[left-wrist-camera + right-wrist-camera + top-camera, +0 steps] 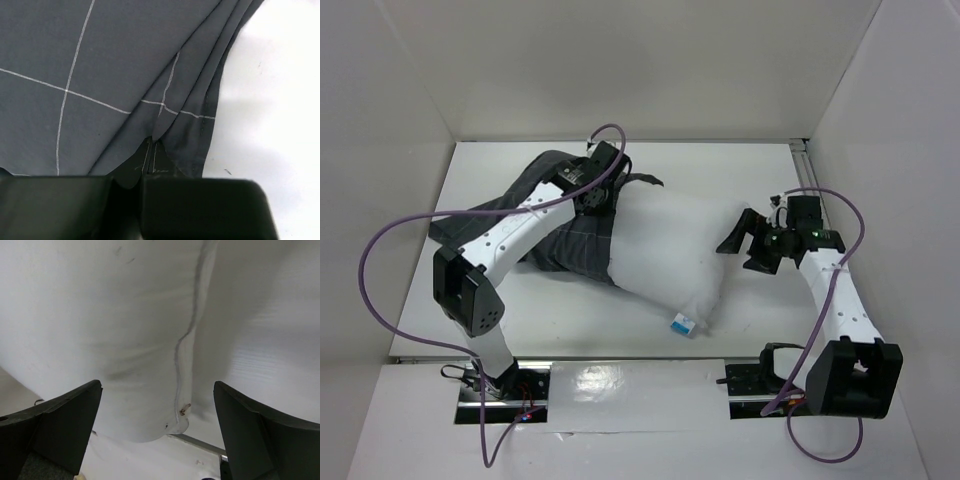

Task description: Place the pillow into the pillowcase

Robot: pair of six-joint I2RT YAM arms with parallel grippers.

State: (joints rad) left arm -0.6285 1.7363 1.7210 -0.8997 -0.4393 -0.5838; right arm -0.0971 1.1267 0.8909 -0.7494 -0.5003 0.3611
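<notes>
The white pillow (pixel 675 255) lies slantwise mid-table, its blue-white tag (pixel 682 324) at the near corner. Its left end is inside the dark grid-lined pillowcase (pixel 560 245), which lies bunched at the left. My left gripper (pixel 603 196) is at the case's opening on top of the pillow. In the left wrist view it (pixel 150 162) is shut on a fold of the pillowcase (pixel 100 75) near the hem. My right gripper (pixel 745 243) is open at the pillow's right end. In the right wrist view the pillow's seamed corner (pixel 125 340) sits between the spread fingers (pixel 65 415), with the gripper (pixel 157 412) not touching it.
White walls enclose the table on three sides. A metal rail (pixel 802 160) runs at the back right corner and the table's front edge shows under the pillow corner in the right wrist view (pixel 200 442). Purple cables loop over both arms (pixel 380 250).
</notes>
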